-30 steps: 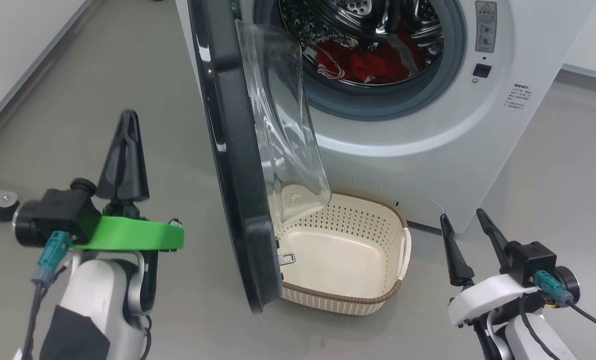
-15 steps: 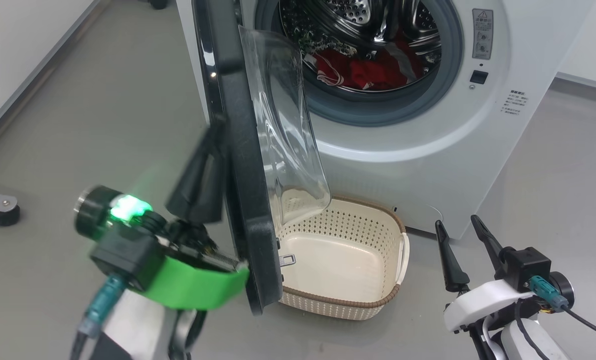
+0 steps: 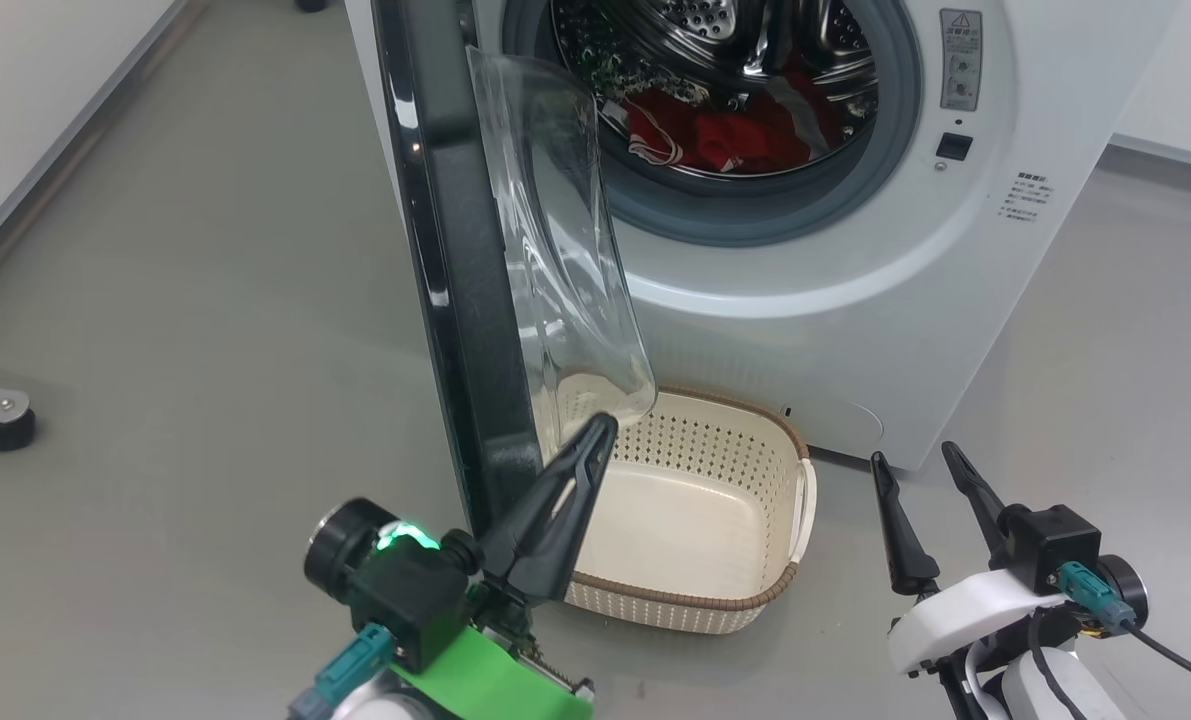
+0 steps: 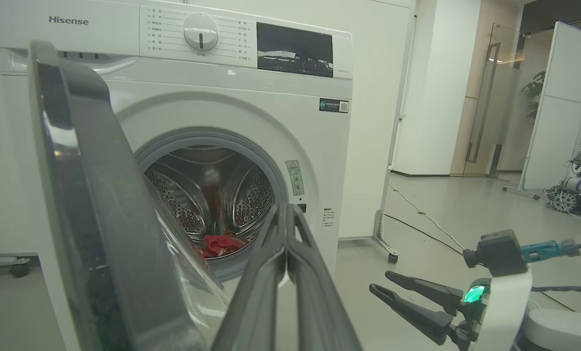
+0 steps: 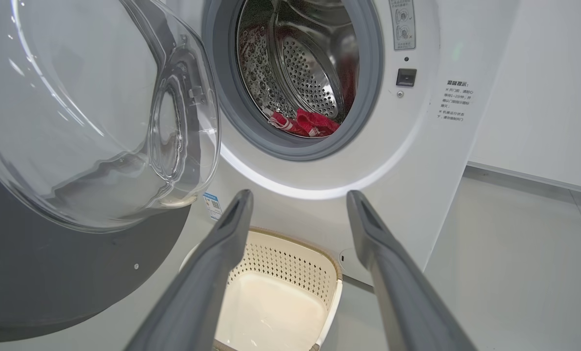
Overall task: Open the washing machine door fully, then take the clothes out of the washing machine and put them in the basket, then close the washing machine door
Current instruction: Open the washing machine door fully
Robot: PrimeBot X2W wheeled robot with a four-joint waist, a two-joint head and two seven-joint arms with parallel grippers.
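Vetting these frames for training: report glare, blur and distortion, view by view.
Head view: sharp, glare streaks down the door rim. Left wrist view: dimmer, the shut left gripper soft up close. Right wrist view: the door glass warps what lies behind; the open right gripper looks soft.

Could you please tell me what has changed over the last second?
The shut left gripper swung from well left of the washing machine door rightward and down; its tips now show at the door's lower edge, by the basket. Nothing was grasped or released. Door, open right gripper, empty basket and clothes in the drum stayed.
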